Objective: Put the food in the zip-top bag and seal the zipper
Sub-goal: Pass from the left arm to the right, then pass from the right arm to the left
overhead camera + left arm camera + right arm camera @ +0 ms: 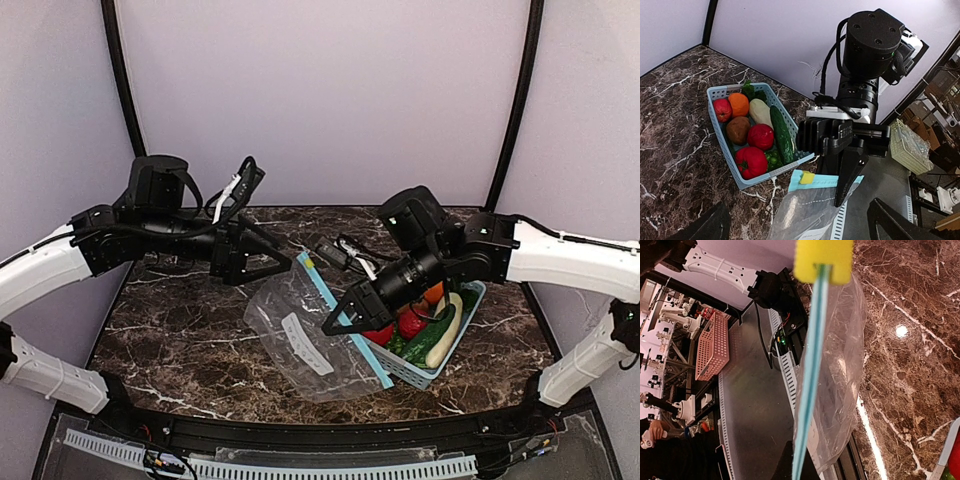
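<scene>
The clear zip-top bag (300, 335) hangs above the marble table, its light blue zipper (372, 362) along the right edge. My right gripper (336, 322) is shut on that zipper strip (826, 181), next to a small yellow tab (807, 177). In the right wrist view the zipper (812, 365) runs edge-on up to the yellow tab (824, 260), with the bag (842, 390) hanging beside it. The food (751, 162) sits in the basket: orange (739, 104), cream squash (760, 111), cucumber (781, 134). My left gripper (268, 262) hovers open, up and left of the bag, holding nothing.
The light blue lattice basket (402, 366) stands right of the bag, close against the zipper edge. A perforated white cable rail (300, 466) runs along the table's near edge. Purple walls enclose the back and sides.
</scene>
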{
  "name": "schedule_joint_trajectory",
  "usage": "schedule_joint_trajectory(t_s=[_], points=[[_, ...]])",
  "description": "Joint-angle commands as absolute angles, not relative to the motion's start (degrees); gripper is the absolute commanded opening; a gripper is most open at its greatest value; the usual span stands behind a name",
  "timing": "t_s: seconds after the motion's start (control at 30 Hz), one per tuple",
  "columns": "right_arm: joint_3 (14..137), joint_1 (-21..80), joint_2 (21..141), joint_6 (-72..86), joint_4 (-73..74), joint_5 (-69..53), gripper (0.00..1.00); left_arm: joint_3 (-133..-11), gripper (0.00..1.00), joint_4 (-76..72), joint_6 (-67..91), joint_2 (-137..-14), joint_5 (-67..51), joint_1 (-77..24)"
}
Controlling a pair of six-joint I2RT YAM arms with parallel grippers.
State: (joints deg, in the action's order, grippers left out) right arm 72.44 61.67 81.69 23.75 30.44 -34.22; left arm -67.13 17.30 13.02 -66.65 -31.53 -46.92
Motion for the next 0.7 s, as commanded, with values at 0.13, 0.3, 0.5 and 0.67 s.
schedule_joint_trajectory(t_s=[0.13,0.3,0.5,0.67], points=[[75.4,62.23,81.14,21.71,31.0,-40.83,0.0,-66.96,0.79,15.76,12.6,-68.1,-40.76,-47.13],[75.54,62.2,81.23,21.67,31.48,-40.9,0.0,-65.82,0.64,14.24,13.75,-68.18,-43.63,-47.19],[76.92,62.2,81.89,21.21,32.41,-41.27,0.0,-65.07,0.49,13.67,14.68,-68.67,-46.29,-47.13],[77.34,62.23,82.34,21.18,32.69,-41.37,0.0,-64.53,0.4,13.38,14.7,-68.64,-46.17,-47.18]])
